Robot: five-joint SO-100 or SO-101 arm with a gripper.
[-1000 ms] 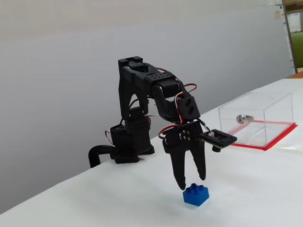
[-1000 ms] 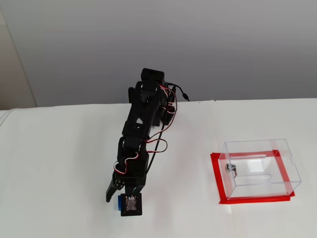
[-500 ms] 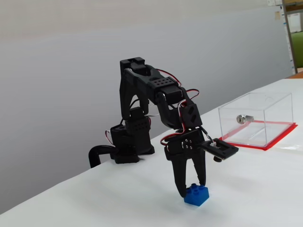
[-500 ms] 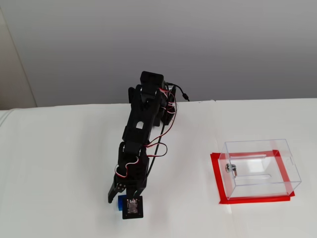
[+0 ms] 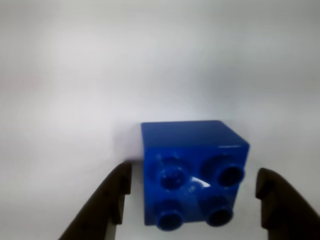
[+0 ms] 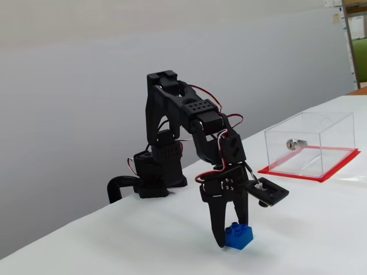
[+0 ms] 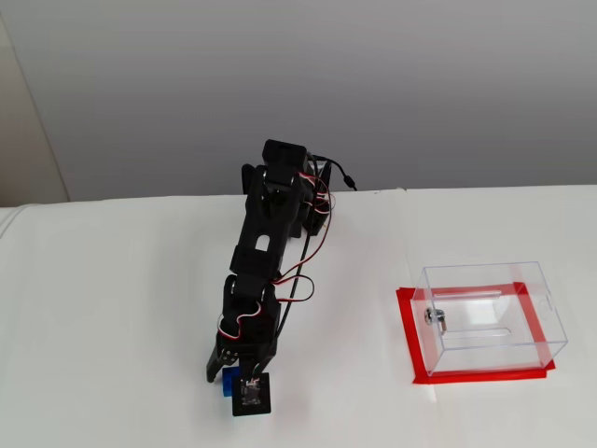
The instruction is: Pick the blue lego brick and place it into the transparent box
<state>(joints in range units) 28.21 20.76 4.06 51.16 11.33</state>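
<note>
- The arm (image 6: 183, 123) bends forward and down from its base, well apart from the transparent box (image 6: 309, 144).
- The transparent box looks empty, though glare blurs it.
- The gripper (image 5: 192, 192) stands open, straddling the blue lego brick (image 5: 192, 172) on the table (image 6: 321, 229).

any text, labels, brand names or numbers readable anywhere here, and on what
None can be read.
The blue lego brick: stud tops too blurred to show any lettering.
The transparent box and its lock: no label visible.
The arm: no marking legible.
</note>
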